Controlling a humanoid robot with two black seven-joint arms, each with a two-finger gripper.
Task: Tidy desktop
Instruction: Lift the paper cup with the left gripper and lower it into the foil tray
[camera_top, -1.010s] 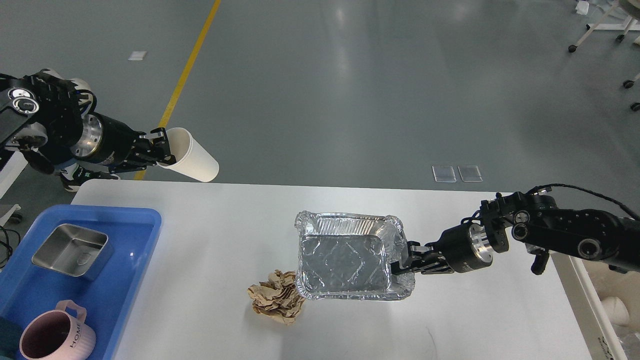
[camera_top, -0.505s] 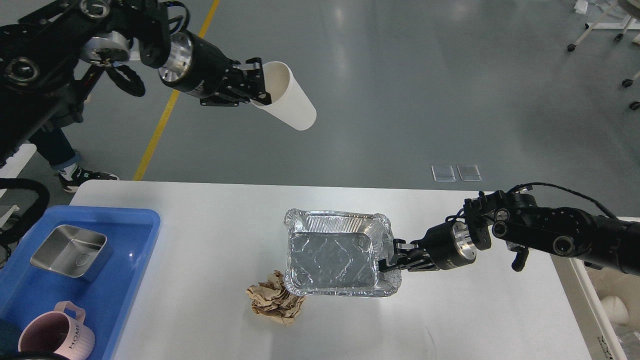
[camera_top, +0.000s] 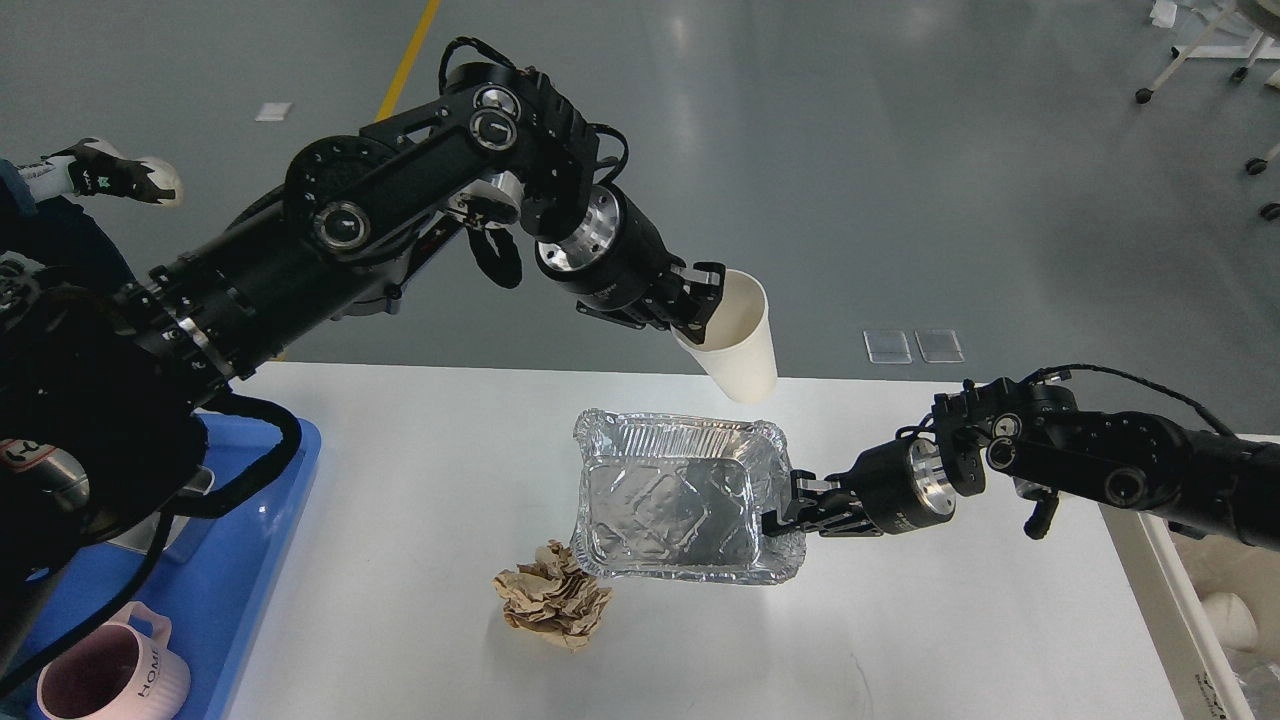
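Worktop (camera_top: 400, 500): white, filling the lower view, right edge cut off. Foil tray (camera_top: 680, 500) mid-worktop, rim clamped by right pincer (camera_top: 778, 512). Paper cup (camera_top: 738, 338) gripped by left pincer (camera_top: 695, 300) above far edge. Blue tray (camera_top: 270, 540) partly hidden by the left arm.

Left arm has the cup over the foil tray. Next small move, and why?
Probably lower the paper cup into the foil tray. The left end effector grips its rim, holding it tilted above the tray's far edge, and the right end effector grips the tray's right rim, holding it above the desktop.
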